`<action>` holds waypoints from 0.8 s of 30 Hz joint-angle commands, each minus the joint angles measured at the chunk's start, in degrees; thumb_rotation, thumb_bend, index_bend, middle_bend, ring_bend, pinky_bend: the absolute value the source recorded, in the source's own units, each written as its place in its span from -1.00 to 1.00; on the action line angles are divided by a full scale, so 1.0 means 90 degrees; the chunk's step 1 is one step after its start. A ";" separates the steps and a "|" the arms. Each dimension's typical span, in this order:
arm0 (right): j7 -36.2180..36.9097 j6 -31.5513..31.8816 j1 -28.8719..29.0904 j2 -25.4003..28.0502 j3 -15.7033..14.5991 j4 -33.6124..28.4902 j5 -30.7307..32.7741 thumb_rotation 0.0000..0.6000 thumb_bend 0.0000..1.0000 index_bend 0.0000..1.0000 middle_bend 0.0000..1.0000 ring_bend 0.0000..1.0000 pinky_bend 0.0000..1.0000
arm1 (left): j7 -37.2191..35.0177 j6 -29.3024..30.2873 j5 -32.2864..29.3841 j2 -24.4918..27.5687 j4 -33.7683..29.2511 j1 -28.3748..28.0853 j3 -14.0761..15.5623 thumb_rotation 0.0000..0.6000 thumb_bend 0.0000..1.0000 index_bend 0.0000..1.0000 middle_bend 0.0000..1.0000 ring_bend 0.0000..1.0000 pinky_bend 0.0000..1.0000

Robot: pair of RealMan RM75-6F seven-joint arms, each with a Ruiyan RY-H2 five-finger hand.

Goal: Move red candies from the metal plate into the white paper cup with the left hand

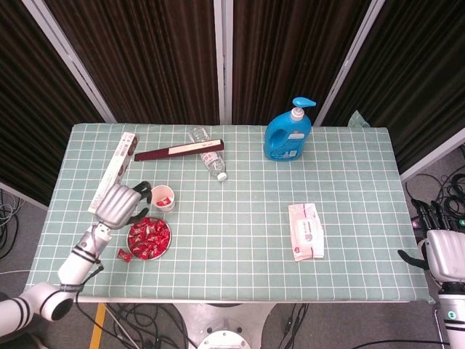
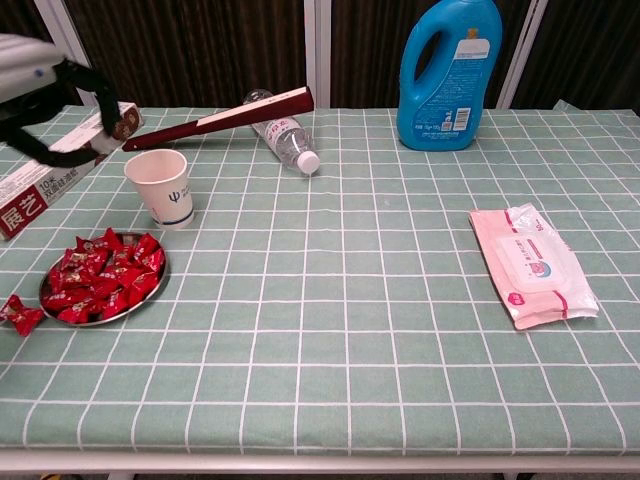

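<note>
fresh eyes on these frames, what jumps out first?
Likely the big blue detergent bottle standing at the table's far edge, then the metal plate heaped with red candies at the near left, beside the white paper cup. One stray candy lies on the cloth left of the plate, and the left hand hovers beside the cup, fingers spread.

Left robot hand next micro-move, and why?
Probably bring the left robot hand toward the plate and lower onto a candy. The hand sits left of the cup, fingers apart and holding nothing, and red shows inside the cup. The plate still holds a pile of candies, and one stray candy lies on the cloth beside it.
</note>
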 commanded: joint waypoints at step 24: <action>-0.0227 -0.0012 0.0064 0.0043 -0.0031 -0.0221 -0.0046 1.00 -0.95 -0.99 -0.77 -1.00 -0.53 | 0.0546 -0.0375 0.0374 -0.0306 0.0526 0.1070 0.1173 1.00 -0.49 0.00 0.62 0.83 1.00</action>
